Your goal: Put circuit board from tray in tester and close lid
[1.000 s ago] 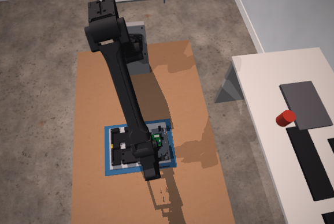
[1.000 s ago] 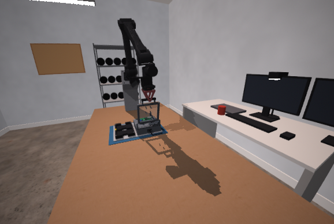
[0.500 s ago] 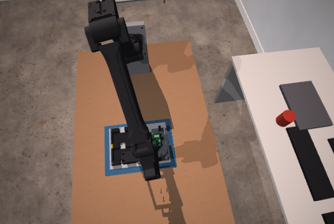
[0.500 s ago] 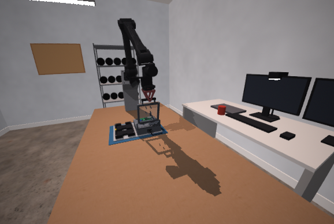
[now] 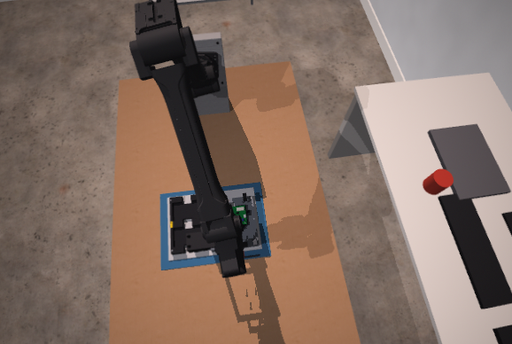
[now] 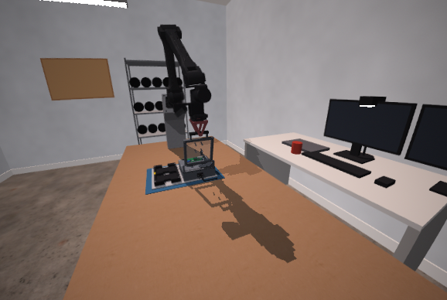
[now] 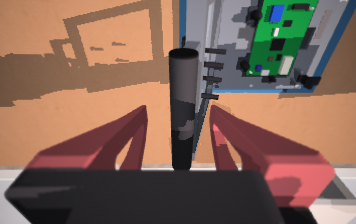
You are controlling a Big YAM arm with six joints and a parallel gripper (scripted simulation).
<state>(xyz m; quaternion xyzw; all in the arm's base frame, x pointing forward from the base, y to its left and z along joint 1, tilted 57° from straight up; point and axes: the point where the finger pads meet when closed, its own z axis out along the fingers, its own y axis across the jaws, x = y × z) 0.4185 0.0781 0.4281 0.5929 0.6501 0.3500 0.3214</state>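
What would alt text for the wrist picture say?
Red gripper fingers stand open on either side of a black bar-shaped handle; beyond, a green circuit board lies among black posts.

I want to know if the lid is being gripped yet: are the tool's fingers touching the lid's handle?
Apart: the wrist view shows tabletop on both sides between handle and fingertips.
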